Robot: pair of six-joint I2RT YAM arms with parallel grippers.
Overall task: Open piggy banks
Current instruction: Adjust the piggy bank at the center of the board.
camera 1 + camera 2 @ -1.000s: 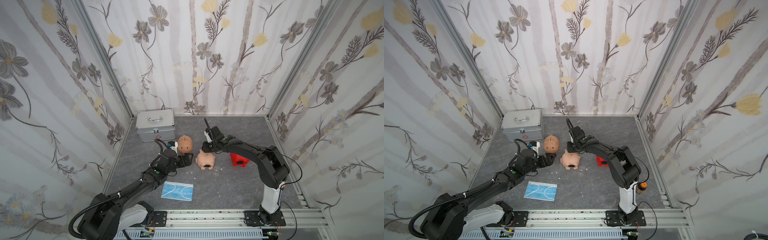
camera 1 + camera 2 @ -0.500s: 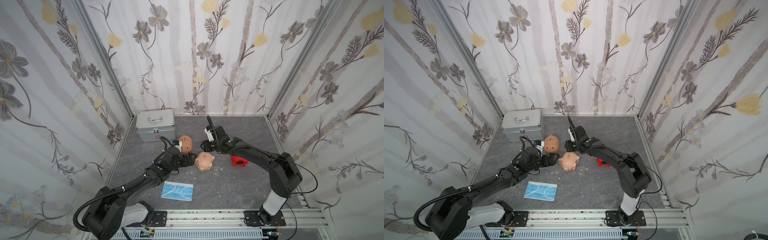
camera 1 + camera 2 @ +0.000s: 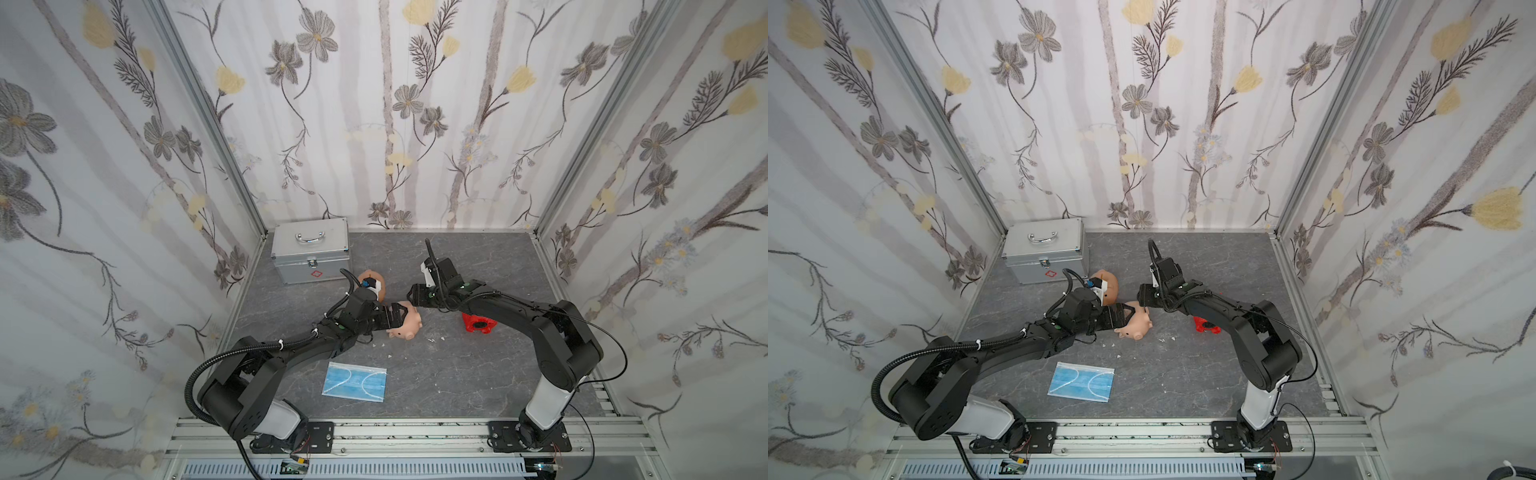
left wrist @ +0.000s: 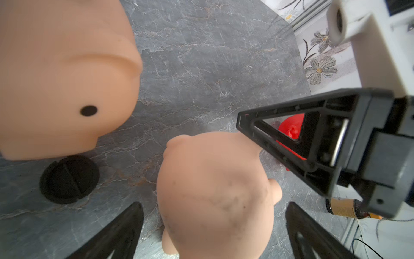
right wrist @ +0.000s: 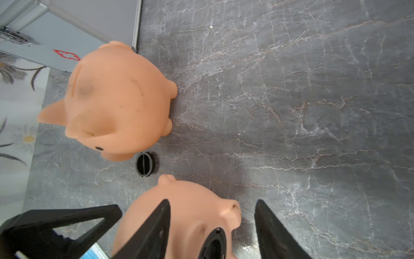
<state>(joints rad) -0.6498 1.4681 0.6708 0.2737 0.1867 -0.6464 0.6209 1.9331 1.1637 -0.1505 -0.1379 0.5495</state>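
Both arms stretch low over the grey table (image 3: 457, 374), meeting at its middle. The left gripper (image 3: 397, 318) stands wide open astride a tipped-over peach piggy bank (image 3: 409, 328) without squeezing it. The right gripper (image 3: 413, 297), jaws parted and empty, noses at the pig's belly. A black plug (image 5: 145, 164) lies beside it. The red piggy bank (image 3: 478, 324) sits by the right forearm.

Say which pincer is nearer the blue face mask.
Left. The left pincer flanks the toppled peach piggy bank on the side toward the blue face mask; the right pincer is at its far side.
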